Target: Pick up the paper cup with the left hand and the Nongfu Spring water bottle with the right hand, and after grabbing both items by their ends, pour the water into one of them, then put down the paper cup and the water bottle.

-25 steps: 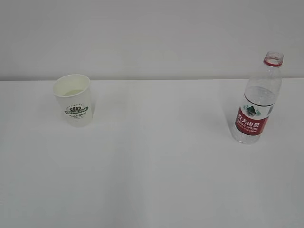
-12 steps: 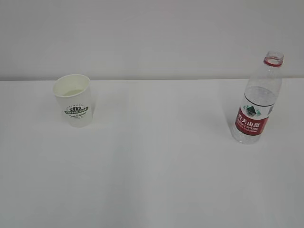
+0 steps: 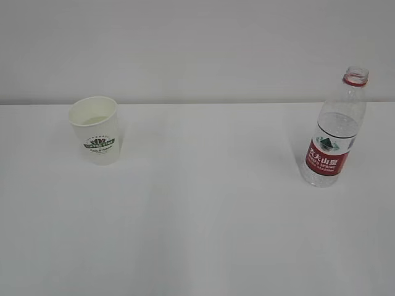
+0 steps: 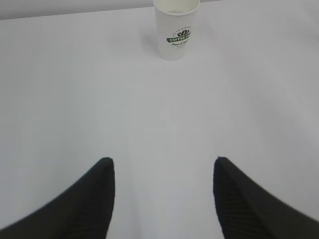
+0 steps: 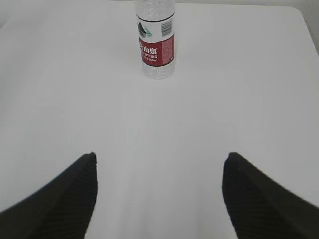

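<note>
White paper and clear plastic, both upright on the desk (image 3: 203,216), both untouched.
The small white tapered paper cup (image 3: 95,129), light and crushable, wants a gentle mid-wall grip; the ribbed clear Nongfu Spring water bottle (image 3: 333,132), capless mouth up, is squeezable. Left hand (image 4: 162,199) and right hand (image 5: 159,199) gape wide, well short.

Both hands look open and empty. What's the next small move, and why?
Probably advance the left hand straight toward the paper cup: it stands upright ahead, well beyond the open fingers. The right hand can likewise approach the water bottle, which stands untouched.
</note>
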### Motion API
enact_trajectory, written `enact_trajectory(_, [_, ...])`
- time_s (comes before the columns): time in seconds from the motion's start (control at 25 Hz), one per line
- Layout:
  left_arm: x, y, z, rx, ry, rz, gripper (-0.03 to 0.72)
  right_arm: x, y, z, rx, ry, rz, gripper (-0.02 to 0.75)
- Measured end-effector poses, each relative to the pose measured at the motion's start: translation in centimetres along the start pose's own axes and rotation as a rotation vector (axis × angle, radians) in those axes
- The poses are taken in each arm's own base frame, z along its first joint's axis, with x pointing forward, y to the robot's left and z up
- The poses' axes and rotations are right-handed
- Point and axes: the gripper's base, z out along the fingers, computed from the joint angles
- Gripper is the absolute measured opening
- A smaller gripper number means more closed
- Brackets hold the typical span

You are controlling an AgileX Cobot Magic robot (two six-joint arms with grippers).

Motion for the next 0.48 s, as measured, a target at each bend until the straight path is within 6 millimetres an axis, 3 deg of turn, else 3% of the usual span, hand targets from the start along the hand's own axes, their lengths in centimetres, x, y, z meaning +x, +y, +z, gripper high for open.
enact_trajectory(0.48, [-0.01, -0.08, 0.27, 0.008, -0.012, -0.002, 0.447, 0.06, -0.04, 0.24, 0.004, -0.003, -0.001, 0.587])
